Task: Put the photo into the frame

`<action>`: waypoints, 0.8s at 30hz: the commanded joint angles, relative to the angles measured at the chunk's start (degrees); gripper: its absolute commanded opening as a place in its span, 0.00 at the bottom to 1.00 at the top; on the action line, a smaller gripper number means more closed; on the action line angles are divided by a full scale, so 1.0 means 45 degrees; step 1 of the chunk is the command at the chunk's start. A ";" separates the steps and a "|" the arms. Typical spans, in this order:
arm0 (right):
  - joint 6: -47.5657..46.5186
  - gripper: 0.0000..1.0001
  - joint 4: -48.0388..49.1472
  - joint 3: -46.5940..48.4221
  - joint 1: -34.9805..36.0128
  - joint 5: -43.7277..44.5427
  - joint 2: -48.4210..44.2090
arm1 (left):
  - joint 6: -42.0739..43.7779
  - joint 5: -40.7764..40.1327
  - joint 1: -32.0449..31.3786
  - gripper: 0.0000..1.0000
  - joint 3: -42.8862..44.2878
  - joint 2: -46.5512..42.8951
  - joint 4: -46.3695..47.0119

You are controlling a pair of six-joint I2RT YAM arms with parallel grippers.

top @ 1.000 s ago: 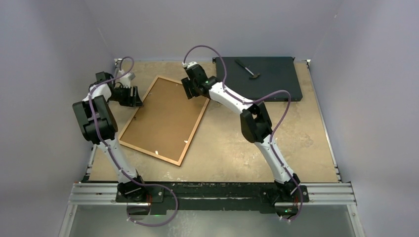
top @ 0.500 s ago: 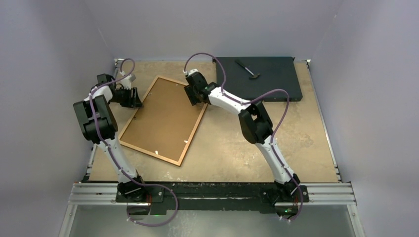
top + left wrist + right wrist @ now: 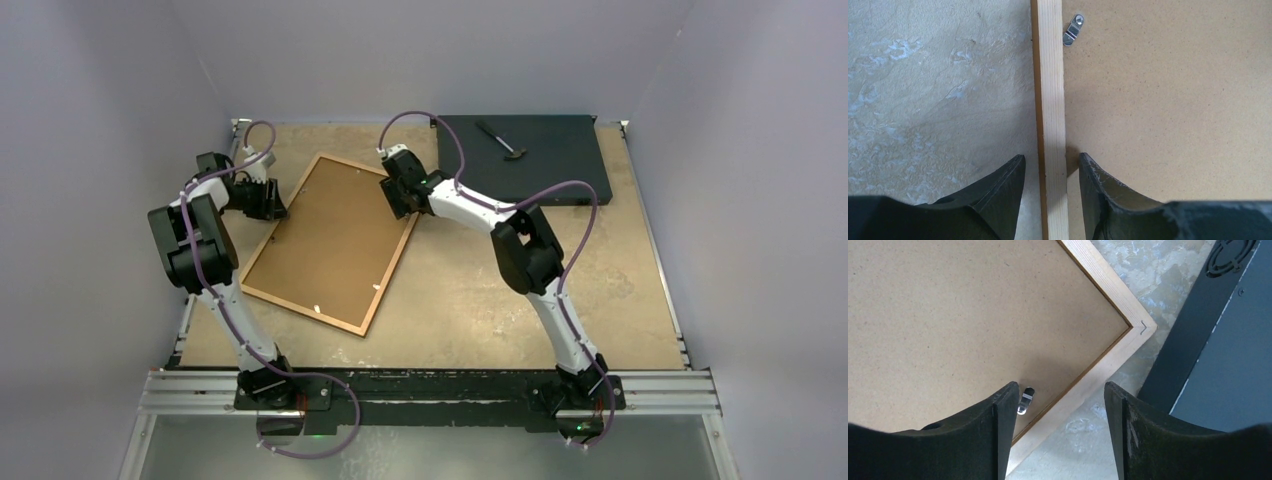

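Your left gripper (image 3: 1049, 162): slightly apart, straddling the frame (image 3: 1049, 75) rail | your right gripper (image 3: 1060, 390): wide, above frame edge near corner

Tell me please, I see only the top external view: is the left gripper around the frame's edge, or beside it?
Observer: Around it. In the left wrist view the left gripper is open, with one finger on each side of a rail of the frame, not closed on it.
Operator: And what is under the right gripper?
Observer: The right gripper is open over the backing board, near a corner of the frame. A small metal clip lies by the finger on the left of that view.
Operator: Does that clip lock the board?
Observer: It lies on the board, just inside the rail. Whether it locks, I cannot tell.
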 commanded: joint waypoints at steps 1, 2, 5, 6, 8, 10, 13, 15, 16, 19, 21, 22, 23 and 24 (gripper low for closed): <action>0.0266 0.65 0.0148 -0.0532 -0.0002 0.0161 -0.1089 | 0.0180 -0.0610 -0.0021 0.42 -0.0554 0.0108 -0.0514; 0.0296 0.65 0.0208 -0.0703 -0.0002 0.0141 -0.1146 | 0.0167 -0.0595 -0.0021 0.42 -0.0563 0.0091 -0.0502; 0.0359 0.64 0.0332 -0.1053 0.0004 0.0129 -0.1278 | 0.0168 -0.0644 -0.0021 0.41 -0.0595 0.0071 -0.0500; 0.0376 0.64 0.0370 -0.1125 0.0003 0.0128 -0.1298 | 0.0165 -0.0660 -0.0021 0.41 -0.0586 0.0069 -0.0505; 0.0417 0.64 0.0383 -0.1144 0.0004 0.0067 -0.1268 | 0.0160 -0.0671 -0.0018 0.40 -0.0583 0.0040 -0.0503; 0.0516 0.64 0.0412 -0.1101 -0.0002 -0.0094 -0.1275 | 0.0159 -0.0671 -0.0020 0.40 -0.0590 0.0026 -0.0515; 0.0742 0.65 0.0709 -0.1209 0.0005 -0.0487 -0.1402 | 0.0159 -0.0650 -0.0021 0.39 -0.0633 -0.0009 -0.0511; 0.0922 0.65 0.0881 -0.1301 -0.0002 -0.0623 -0.1474 | 0.0174 -0.0669 -0.0021 0.39 -0.0634 -0.0037 -0.0519; 0.1032 0.66 0.0949 -0.1344 -0.0002 -0.0650 -0.1506 | 0.0164 -0.0661 -0.0021 0.38 -0.0647 -0.0047 -0.0520; 0.1260 0.66 0.1258 -0.1568 -0.0002 -0.0728 -0.1563 | 0.0182 -0.0670 -0.0018 0.38 -0.0648 -0.0086 -0.0515; 0.1411 0.66 0.1350 -0.1641 -0.0001 -0.0749 -0.1530 | 0.0180 -0.0655 -0.0021 0.37 -0.0668 -0.0083 -0.0538; 0.1457 0.66 0.1349 -0.1647 0.0010 -0.0710 -0.1489 | 0.0170 -0.0652 -0.0021 0.37 -0.0683 -0.0087 -0.0539; 0.1500 0.66 0.1352 -0.1672 -0.0001 -0.0595 -0.1454 | 0.0195 -0.0651 -0.0021 0.37 -0.0690 -0.0104 -0.0539; 0.1512 0.66 0.1401 -0.1712 -0.0002 -0.0510 -0.1443 | 0.0188 -0.0651 -0.0026 0.37 -0.0718 -0.0107 -0.0539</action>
